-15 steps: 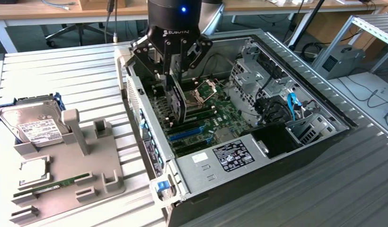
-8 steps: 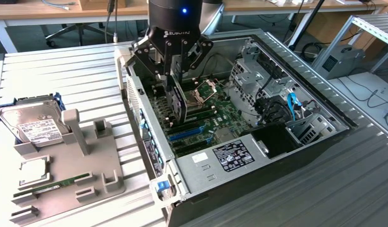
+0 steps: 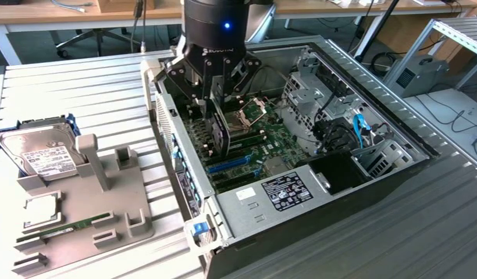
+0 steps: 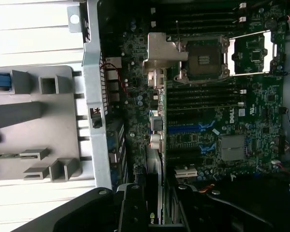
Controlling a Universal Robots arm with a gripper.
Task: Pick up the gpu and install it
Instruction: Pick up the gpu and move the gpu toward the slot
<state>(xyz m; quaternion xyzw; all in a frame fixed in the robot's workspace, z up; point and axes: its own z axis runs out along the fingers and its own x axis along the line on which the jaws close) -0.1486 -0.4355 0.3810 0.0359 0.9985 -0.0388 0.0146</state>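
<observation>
My gripper [image 3: 215, 109] hangs inside the open computer case [image 3: 401, 136], over the motherboard [image 3: 277, 142]. It is shut on the gpu [image 3: 220, 136], which is held on edge as a dark slab pointing down at the board. The card's lower edge sits just above the blue expansion slots [image 3: 231, 164], close to the case's rear wall. In the wrist view the gpu [image 4: 154, 176] appears edge-on between my two black fingers [image 4: 133, 208], with the blue slots [image 4: 186, 129] beside it. Whether the card touches a slot cannot be told.
The open CPU socket [image 3: 250, 116] lies just behind the card. A power supply [image 3: 285, 192] fills the case's near end. On the exterior view's left, a grey holder tray [image 3: 106, 203] carries a hard drive [image 3: 41, 152] and a RAM stick [image 3: 68, 226].
</observation>
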